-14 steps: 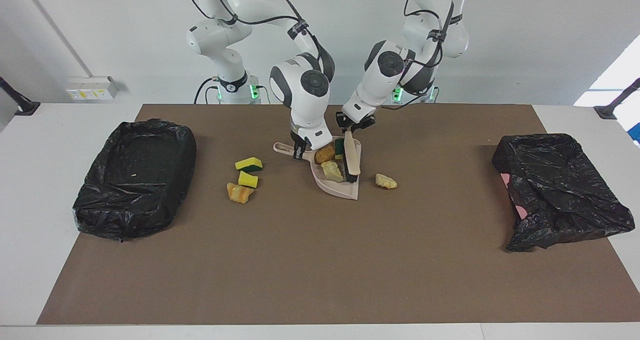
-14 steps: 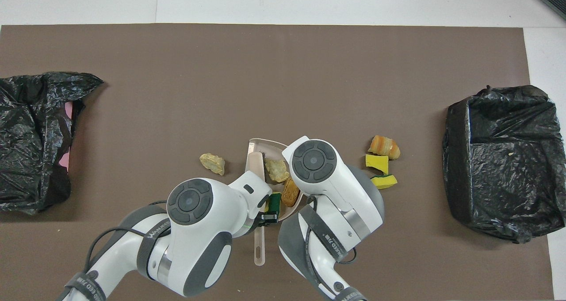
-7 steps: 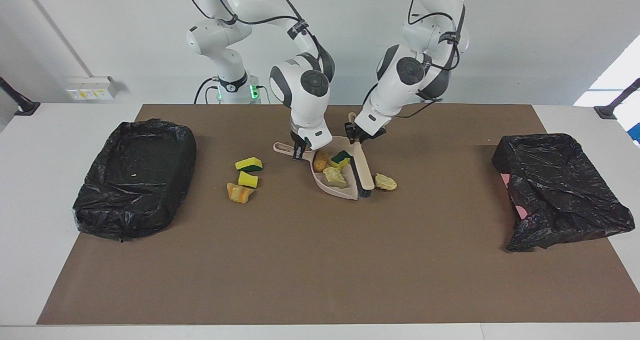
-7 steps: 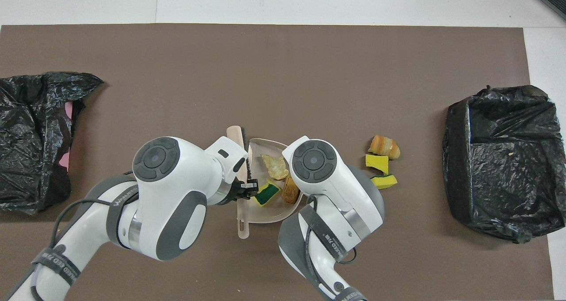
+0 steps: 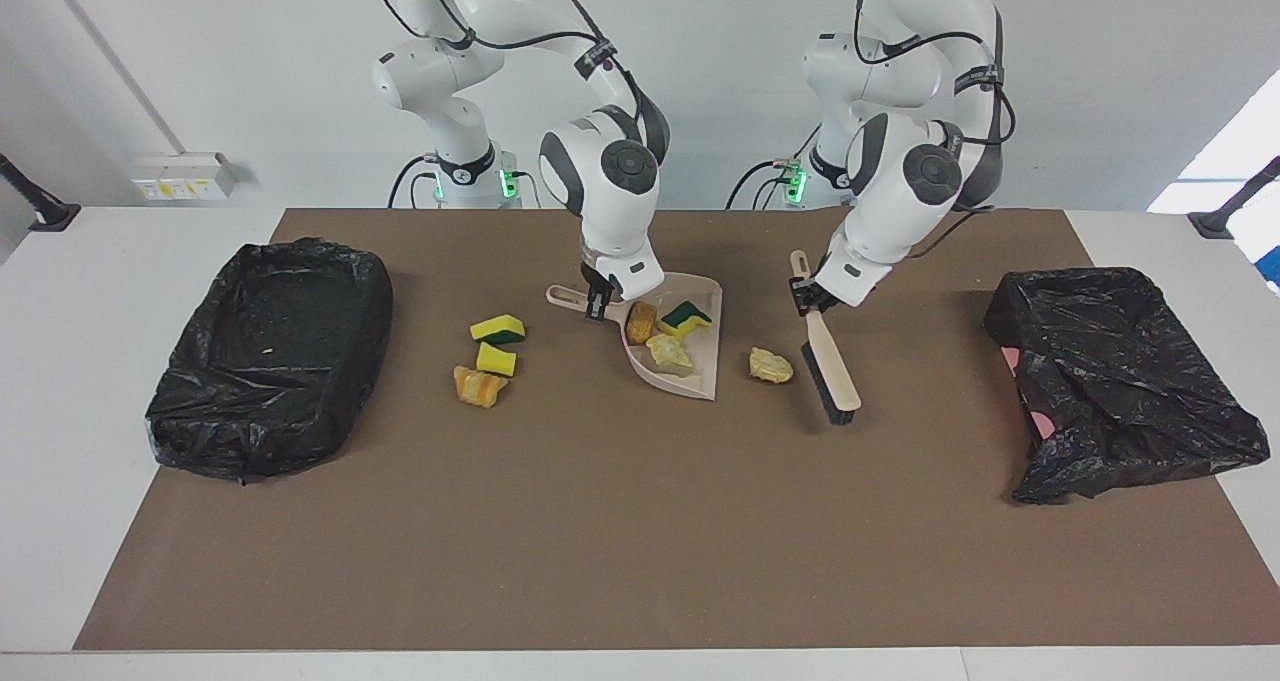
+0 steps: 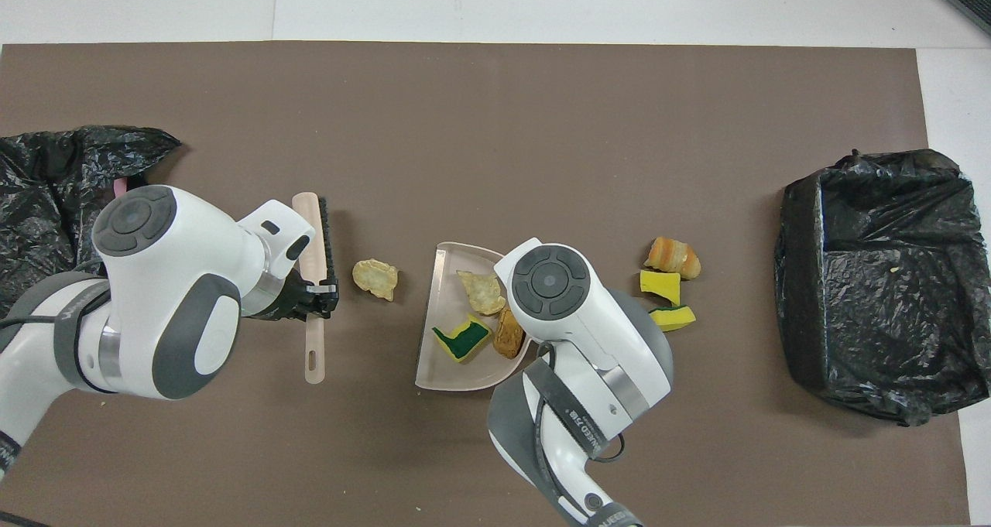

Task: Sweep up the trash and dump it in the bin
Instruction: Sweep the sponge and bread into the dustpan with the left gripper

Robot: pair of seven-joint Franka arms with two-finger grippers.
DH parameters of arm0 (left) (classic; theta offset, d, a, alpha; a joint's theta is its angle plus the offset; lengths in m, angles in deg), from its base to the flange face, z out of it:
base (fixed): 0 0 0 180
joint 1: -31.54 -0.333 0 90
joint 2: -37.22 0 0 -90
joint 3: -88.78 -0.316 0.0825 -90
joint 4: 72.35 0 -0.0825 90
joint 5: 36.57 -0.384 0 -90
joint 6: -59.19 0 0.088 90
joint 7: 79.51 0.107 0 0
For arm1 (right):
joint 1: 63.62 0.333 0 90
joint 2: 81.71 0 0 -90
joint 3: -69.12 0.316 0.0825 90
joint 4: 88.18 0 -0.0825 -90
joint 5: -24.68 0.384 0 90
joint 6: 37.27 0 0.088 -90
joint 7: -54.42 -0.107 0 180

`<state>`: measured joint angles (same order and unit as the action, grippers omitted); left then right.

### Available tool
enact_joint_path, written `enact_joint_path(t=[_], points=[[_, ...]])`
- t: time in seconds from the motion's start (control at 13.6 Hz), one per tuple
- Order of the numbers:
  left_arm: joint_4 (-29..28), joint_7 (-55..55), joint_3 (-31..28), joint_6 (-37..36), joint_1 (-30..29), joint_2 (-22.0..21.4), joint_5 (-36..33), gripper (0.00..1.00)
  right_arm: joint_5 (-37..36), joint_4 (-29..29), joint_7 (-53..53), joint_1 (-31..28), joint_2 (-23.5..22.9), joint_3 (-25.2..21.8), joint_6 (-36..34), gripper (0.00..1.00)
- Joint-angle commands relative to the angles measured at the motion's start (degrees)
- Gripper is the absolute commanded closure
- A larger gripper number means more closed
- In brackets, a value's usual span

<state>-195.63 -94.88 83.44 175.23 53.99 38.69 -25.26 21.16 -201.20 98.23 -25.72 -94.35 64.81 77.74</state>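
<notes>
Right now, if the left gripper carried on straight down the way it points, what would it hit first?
Probably the brown mat. The left gripper, shut on the brush handle, points steeply down at bare mat; the loose cream scrap lies beside that line, toward the dustpan. Depth is uncertain.

Smooth matt plastic dustpan (image 5: 690, 361), crinkled glossy black plastic bin liner (image 5: 270, 351), porous sponge trash (image 5: 497, 329), matt brown mat (image 5: 640, 521).

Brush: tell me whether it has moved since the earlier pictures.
Yes. The brush, held by the left gripper, has left the dustpan and crossed over the loose scrap toward the left arm's end.
</notes>
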Motion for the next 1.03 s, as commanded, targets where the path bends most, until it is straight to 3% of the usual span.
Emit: enact_joint_path(t=[0.0,0.59,0.96], points=[[-4.84,3.23,0.77,6.17,0.05,0.56,-0.94,1.0,-0.79,-1.33,-0.22,-0.45,1.21,0.09,-0.93,1.0],[-6.44,5.61,1.3,7.79,16.56,-0.67,0.64,1.0,-0.78,-1.42,-0.31,-0.54,1.21,0.09,-1.02,1.0],[-6.01,6.75,0.86,6.21,14.05,-0.59,1.08,1.0,-0.78,-1.42,-0.31,-0.45,1.21,0.09,-1.11,1.0]])
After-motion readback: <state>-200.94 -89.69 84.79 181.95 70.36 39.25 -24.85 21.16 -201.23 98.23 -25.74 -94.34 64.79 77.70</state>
